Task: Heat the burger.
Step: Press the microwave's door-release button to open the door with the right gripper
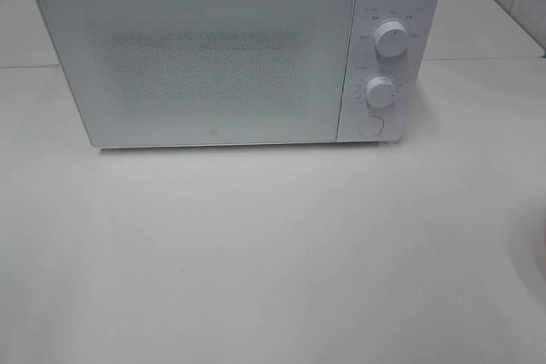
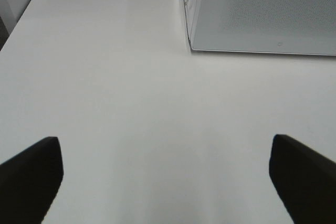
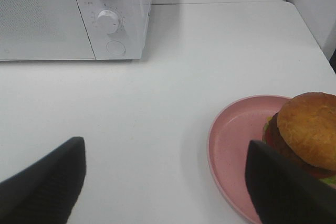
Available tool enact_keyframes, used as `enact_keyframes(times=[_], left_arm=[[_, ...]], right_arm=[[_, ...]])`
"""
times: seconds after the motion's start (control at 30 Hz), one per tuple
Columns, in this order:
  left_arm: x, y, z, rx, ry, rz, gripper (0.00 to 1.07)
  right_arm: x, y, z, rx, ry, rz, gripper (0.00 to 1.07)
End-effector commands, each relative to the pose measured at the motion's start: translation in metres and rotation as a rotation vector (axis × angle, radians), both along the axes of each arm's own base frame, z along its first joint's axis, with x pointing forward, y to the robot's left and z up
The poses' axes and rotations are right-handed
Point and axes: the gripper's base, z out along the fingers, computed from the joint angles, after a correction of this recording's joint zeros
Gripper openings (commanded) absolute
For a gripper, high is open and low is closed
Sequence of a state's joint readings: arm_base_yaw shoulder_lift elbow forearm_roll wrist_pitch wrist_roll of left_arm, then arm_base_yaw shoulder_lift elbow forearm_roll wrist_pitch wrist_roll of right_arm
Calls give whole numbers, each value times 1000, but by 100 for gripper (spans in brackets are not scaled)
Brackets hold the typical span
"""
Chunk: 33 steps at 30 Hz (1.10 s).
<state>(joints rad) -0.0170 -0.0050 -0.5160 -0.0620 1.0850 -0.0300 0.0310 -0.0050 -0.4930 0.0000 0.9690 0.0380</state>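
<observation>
white microwave (image 1: 239, 53) shut, burger (image 3: 307, 129) on a pink plate (image 3: 236, 140).
looks like the very start. the burger sits on the plate near the right gripper (image 3: 165, 153), apart from the microwave. the right gripper and the left gripper (image 2: 165, 150) are both spread wide and empty. next, the door must be opened.

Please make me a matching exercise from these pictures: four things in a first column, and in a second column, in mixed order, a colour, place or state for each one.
Column one
1. microwave door
2. burger
3. plate
4. left hand

Column two
A. pink
B. open wide, above the table
C. shut
D. resting on the plate

Pairs: 1-C, 2-D, 3-A, 4-B
</observation>
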Motion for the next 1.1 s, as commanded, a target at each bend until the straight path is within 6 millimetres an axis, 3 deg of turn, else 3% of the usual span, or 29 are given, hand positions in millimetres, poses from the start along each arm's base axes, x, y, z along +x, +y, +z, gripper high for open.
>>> enact_keyframes(times=[0.03, 0.5, 0.77, 1.1], left_arm=[[-2, -1, 1, -7, -33, -7, 100], [-2, -1, 1, -7, -33, -7, 100], [-2, -1, 1, -7, -33, -7, 100], [-2, -1, 1, -7, -33, -7, 100]], right_arm=[[-4, 0, 0, -11, -36, 1, 74], [-4, 0, 0, -11, -37, 1, 74], [4, 0, 11, -10, -54, 1, 74], [55, 1, 25, -14, -50, 3, 74]])
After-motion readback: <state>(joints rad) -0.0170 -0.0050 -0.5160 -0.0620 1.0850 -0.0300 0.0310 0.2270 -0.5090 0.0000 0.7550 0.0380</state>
